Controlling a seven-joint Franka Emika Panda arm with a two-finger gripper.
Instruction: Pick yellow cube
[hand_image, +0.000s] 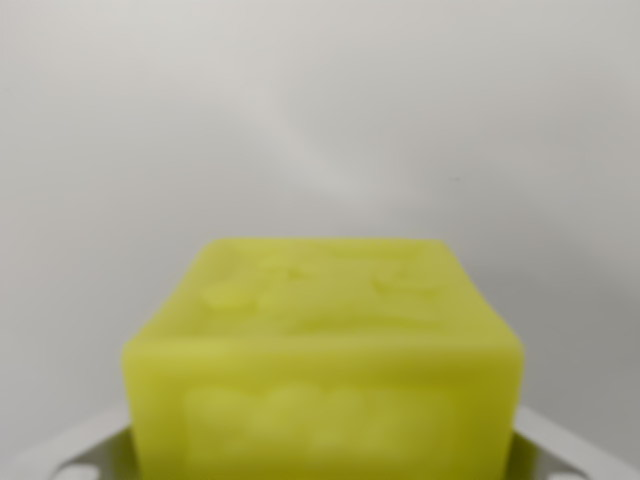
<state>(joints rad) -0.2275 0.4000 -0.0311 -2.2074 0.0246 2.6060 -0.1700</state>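
Plain pale grey surface (320, 110) fills the blurred background. Close to the camera, a yellow-green soft-looking cube (325, 350) sits low in the wrist view, between the light grey gripper (322, 455) fingertips (85, 450); whether the jaws grasp it cannot be told.

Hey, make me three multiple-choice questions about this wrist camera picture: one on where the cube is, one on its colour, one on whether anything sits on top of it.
1. Where is the cube in the wrist view?
A. Bottom centre
B. Top left corner
C. Far right edge

2. What colour is the cube?
A. Red
B. Yellow
C. Blue

3. What is on the cube's top face?
A. A second block
B. A cloth
C. Nothing

Answers:
1. A, it fills the lower middle, between the grey hand parts at the bottom corners.
2. B, all its visible faces are bright yellow.
3. C, the top face is bare against the plain pale surface.
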